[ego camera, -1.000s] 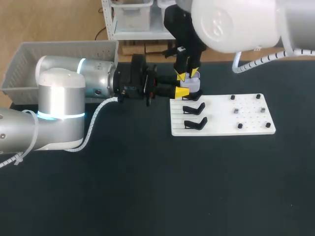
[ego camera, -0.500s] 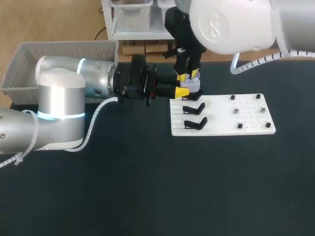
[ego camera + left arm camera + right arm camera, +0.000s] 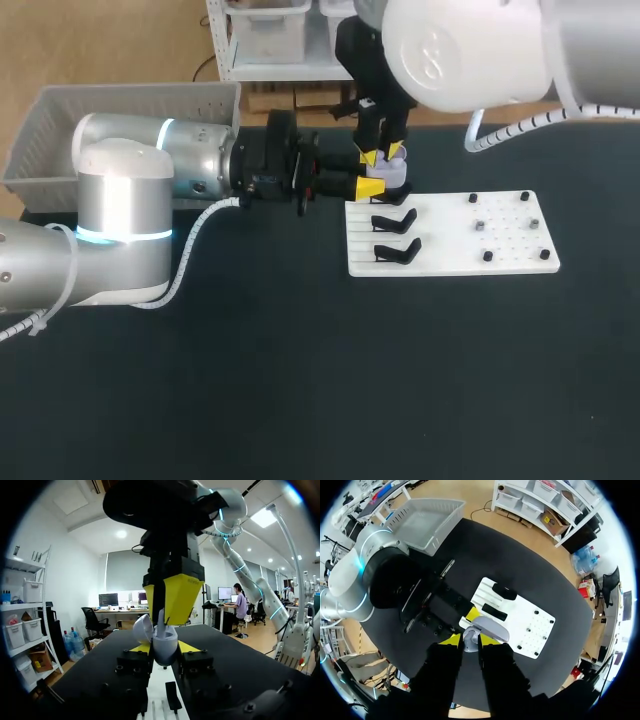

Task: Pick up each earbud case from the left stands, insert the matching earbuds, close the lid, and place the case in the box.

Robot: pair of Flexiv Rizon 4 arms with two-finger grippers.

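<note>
A: Where's the case (image 3: 165, 641)?
B: Your left gripper (image 3: 165, 651) has it clamped from both sides, lid (image 3: 142, 628) open.
A: And the right gripper (image 3: 162, 614)?
B: Directly above the case; I cannot tell whether it holds an earbud. Hold the left steady, lower the right straight in, clear of the lid.

Your work surface is a black table (image 3: 300, 400). Flat on it, right of the middle and toward the far side, lies a white board (image 3: 450, 262). Three black stands (image 3: 397, 250) show on the board's left part, and small black pegs (image 3: 487, 256) dot its right part. A grey basket (image 3: 60, 120) sits at the table's far left corner.
</note>
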